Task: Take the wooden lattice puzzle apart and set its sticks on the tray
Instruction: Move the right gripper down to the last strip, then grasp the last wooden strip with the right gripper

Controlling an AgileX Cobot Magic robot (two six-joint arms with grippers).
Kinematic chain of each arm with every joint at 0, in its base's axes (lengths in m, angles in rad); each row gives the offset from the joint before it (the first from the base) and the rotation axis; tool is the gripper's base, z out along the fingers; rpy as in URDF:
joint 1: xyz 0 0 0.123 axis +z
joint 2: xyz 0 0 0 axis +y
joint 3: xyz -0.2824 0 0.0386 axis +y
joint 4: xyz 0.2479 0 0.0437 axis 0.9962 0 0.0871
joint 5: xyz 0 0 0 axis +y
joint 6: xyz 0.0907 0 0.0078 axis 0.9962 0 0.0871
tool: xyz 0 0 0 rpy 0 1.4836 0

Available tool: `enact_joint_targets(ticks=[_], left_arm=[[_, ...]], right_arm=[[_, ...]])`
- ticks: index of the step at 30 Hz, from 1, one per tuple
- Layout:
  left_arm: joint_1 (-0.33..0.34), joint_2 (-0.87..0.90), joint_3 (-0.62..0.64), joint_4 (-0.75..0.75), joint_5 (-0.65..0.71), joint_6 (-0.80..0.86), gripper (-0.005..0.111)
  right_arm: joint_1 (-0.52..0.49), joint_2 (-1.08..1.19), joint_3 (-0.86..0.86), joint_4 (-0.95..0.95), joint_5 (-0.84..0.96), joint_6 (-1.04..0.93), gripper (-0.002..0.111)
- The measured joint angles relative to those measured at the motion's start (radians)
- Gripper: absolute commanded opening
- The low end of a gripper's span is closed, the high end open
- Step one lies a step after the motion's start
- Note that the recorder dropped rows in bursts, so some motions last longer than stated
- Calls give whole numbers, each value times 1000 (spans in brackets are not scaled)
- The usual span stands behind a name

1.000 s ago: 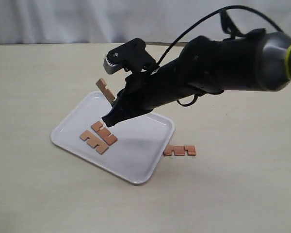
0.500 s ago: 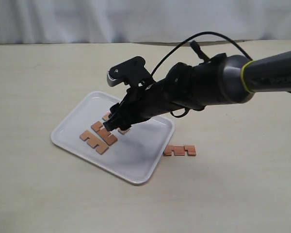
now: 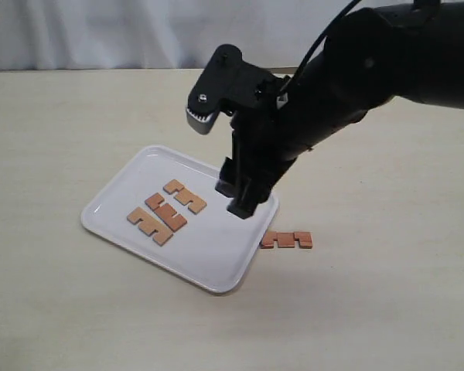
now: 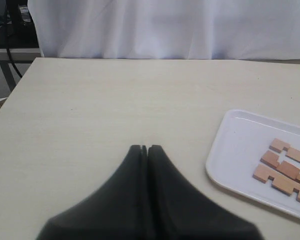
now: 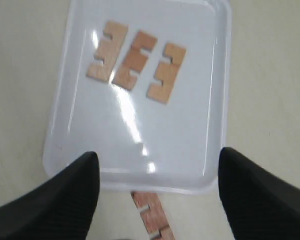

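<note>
The white tray [image 3: 216, 267] holds three separate reddish-brown notched sticks [image 3: 185, 196] lying side by side; the right wrist view shows the same sticks [image 5: 134, 60] on the tray [image 5: 180, 150]. A fourth stick [image 3: 287, 240] lies on the table just beyond the tray's right rim, and this stick [image 5: 152, 215] also shows between the right fingers. No assembled lattice is in view. My right gripper [image 3: 240, 197] hangs open and empty above the tray's right edge [image 5: 158, 152]. My left gripper [image 4: 144, 148] is shut on nothing, over bare table left of the tray [image 4: 235, 150].
The light wooden tabletop [image 3: 77, 309] runs all round the tray. A white curtain [image 3: 100, 31] hangs behind the far edge. The bulky black right arm [image 3: 356, 69] reaches in from the upper right over the table.
The right gripper lowered its stick onto the tray, let go and opened. It then rose and swung right to the tray's right edge. Three sticks now lie on the tray.
</note>
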Motion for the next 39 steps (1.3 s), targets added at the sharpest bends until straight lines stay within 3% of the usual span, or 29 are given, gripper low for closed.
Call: enact_joint_targets(ticks=[7,14,20,26,39], left_arm=[[0,0,0,0,0,0,0],[0,0,0,0,0,0,0],[0,0,0,0,0,0,0],[0,0,0,0,0,0,0],[0,0,0,0,0,0,0]], right_arm=[[0,-4,41,-227,94,120,64],[-19,-4,157,-332,-19,112,62],[-108,44,161,-305,-13,109,60],[-190,160,100,-110,106,-23,60],[-200,281,84,-66,54,-92,60]])
